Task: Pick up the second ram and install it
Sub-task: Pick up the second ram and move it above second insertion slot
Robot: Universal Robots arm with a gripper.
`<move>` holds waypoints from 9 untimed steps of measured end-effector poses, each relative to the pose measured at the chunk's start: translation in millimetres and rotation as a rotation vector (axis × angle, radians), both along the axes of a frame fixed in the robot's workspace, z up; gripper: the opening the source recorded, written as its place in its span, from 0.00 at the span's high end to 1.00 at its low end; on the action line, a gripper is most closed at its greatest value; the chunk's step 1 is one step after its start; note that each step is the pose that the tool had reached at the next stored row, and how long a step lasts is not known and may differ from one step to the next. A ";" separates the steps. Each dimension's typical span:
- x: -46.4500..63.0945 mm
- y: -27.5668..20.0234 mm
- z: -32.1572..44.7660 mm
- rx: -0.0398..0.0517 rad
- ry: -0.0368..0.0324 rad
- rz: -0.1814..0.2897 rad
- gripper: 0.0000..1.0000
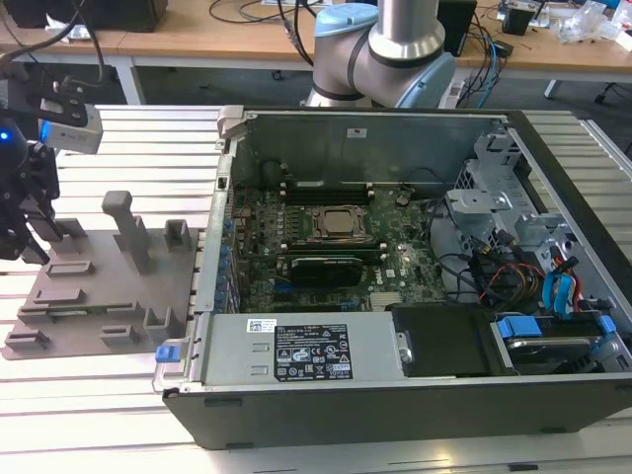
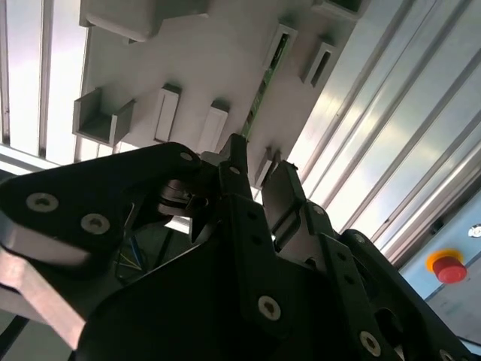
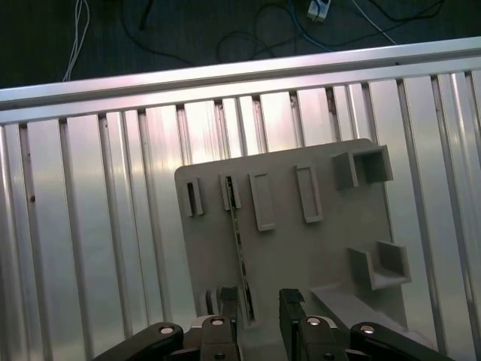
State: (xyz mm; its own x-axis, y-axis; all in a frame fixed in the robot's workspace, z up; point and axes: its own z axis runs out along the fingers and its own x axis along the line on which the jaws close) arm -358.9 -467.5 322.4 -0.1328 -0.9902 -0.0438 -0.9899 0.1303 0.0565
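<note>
The second ram (image 3: 239, 252) is a thin green stick standing on its edge in the slots of the grey tray (image 3: 316, 256). The second wrist view shows the ram (image 2: 262, 84) running away from the fingers. My gripper (image 3: 259, 304) is open well above the tray, its two dark fingers either side of the stick's near end. One finger (image 3: 229, 301) looks close beside the stick and the other finger (image 3: 290, 302) stands well off it. In the exterior view my gripper (image 1: 28, 237) hangs over the tray (image 1: 89, 296) at the far left.
An open computer case (image 1: 395, 395) lies to the exterior view's right of the tray, with the motherboard, CPU socket (image 1: 341, 225), memory slots (image 1: 326, 190) and a black heatsink (image 1: 321, 269) inside. Raised blocks (image 1: 126, 232) stand on the tray. The table is slatted aluminium (image 3: 90, 226).
</note>
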 end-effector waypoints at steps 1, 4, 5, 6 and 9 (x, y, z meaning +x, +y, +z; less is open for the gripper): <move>0.0 0.0 -1.4 0.0000 0.0000 0.000 0.64; 0.0 0.0 -6.3 0.0000 0.0000 0.000 0.64; 0.0 0.0 -7.6 0.0001 0.0000 0.000 0.64; 0.0 0.0 -8.8 0.0001 0.0000 0.000 0.64; 0.0 0.0 -11.7 0.0000 0.0000 0.000 0.64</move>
